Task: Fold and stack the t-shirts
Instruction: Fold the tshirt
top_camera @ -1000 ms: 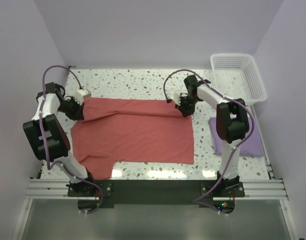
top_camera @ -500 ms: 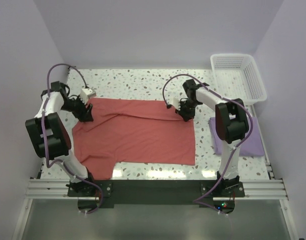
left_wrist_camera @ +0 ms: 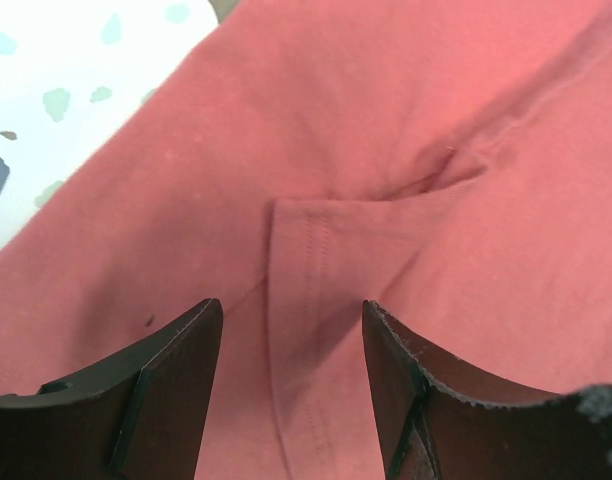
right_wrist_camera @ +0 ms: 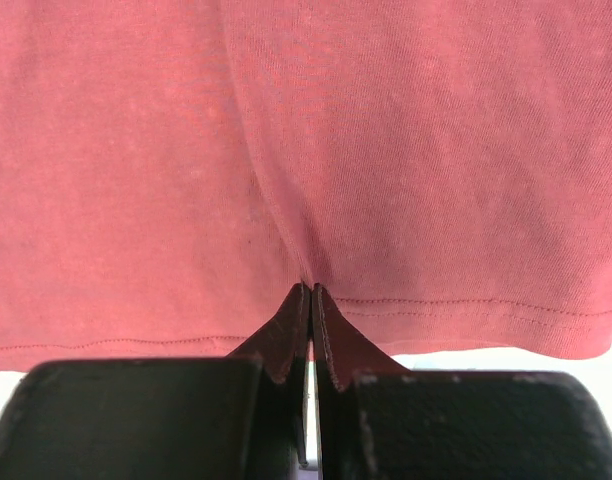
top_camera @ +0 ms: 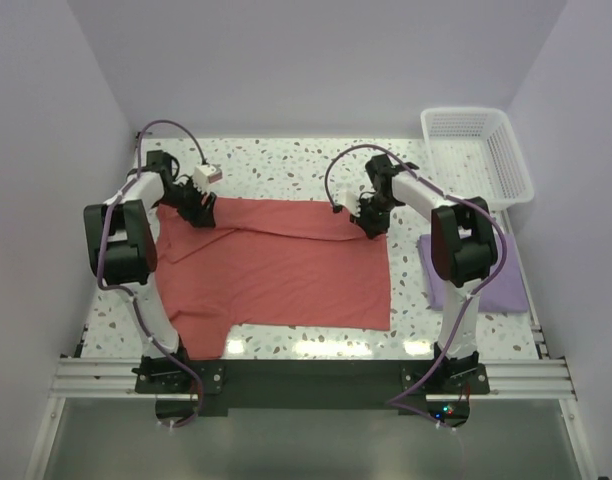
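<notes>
The salmon red t-shirt lies spread on the speckled table, its far edge folded over toward me. My left gripper hovers over the shirt's far left corner, open. In the left wrist view its fingers straddle a stitched sleeve hem of the red t-shirt without pinching it, the left gripper holding nothing. My right gripper is at the far right corner; the right gripper is shut on the red t-shirt at its hem, a crease running into the tips. The lavender t-shirt lies folded at the right.
A white lattice basket stands at the far right corner, just beyond the lavender shirt. The side walls close in on both sides. Bare speckled table shows beside the shirt's left edge.
My left gripper has opened, let go of the red shirt and moved toward the far edge and rightward. The right gripper has stayed shut, almost still.
</notes>
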Robot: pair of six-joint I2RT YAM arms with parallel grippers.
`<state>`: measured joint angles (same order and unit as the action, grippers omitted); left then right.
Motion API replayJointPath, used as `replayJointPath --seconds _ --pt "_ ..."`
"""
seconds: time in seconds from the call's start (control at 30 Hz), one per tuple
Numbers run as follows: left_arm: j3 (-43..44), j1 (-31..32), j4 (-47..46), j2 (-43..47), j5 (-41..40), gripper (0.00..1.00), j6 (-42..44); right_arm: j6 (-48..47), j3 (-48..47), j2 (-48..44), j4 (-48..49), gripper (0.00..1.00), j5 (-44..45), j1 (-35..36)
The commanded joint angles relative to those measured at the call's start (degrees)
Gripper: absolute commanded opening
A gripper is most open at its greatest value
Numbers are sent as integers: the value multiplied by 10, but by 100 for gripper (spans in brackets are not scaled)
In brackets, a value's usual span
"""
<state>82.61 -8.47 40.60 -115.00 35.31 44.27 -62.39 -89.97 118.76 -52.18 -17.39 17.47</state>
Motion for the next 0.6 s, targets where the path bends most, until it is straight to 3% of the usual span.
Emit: replayJointPath --seconds 0.0,0.2,0.37,0.57 --pt "40 4 -9 -23 -2 63 1 -5 -20 -2 -10 0 3 1" --pt "50 7 70 -24 56 54 62 -5 -22 1 -9 0 4 0" --pt "59 13 161 -22 94 40 125 -5 -27 9 -9 0 8 1" --pt "17 36 226 19 95 28 202 -5 -29 5 -13 0 11 1"
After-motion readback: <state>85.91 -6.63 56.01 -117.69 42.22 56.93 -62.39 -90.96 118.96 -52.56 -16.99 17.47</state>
